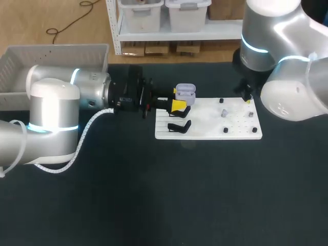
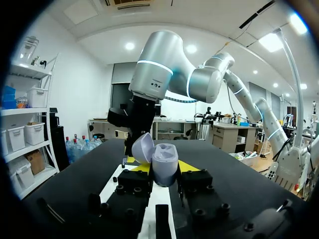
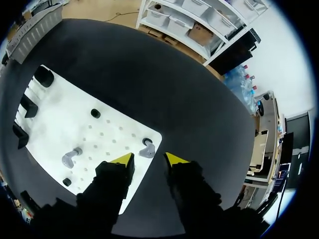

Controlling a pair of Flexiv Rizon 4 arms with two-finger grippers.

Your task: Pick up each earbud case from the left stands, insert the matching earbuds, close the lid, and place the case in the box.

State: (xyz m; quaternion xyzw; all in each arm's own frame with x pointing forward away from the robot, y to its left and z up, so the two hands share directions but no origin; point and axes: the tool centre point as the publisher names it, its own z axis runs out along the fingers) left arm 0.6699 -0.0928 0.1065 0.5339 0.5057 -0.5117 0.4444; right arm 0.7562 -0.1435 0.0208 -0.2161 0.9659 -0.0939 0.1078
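A lavender earbud case [image 2: 164,167] with its lid [image 2: 142,147] swung open sits upright between my left gripper's [image 2: 165,169] yellow tips, which are shut on it. In the head view that case [image 1: 185,92] hangs over the left end of the white board [image 1: 209,134], beside a black stand [image 1: 179,126]. My right gripper [image 3: 149,159] hovers over the board's far right corner with its fingers apart. A grey earbud [image 3: 148,149] lies just ahead of the gap, and I see neither finger touching it. A second grey earbud [image 3: 71,158] stands nearer the board's middle.
Black pegs [image 3: 95,113] dot the white board [image 3: 60,124], and black stands [image 3: 30,107] line its left end. A grey bin [image 1: 51,61] sits at the table's far left corner. Dark bare tabletop [image 1: 179,195] spreads in front of the board.
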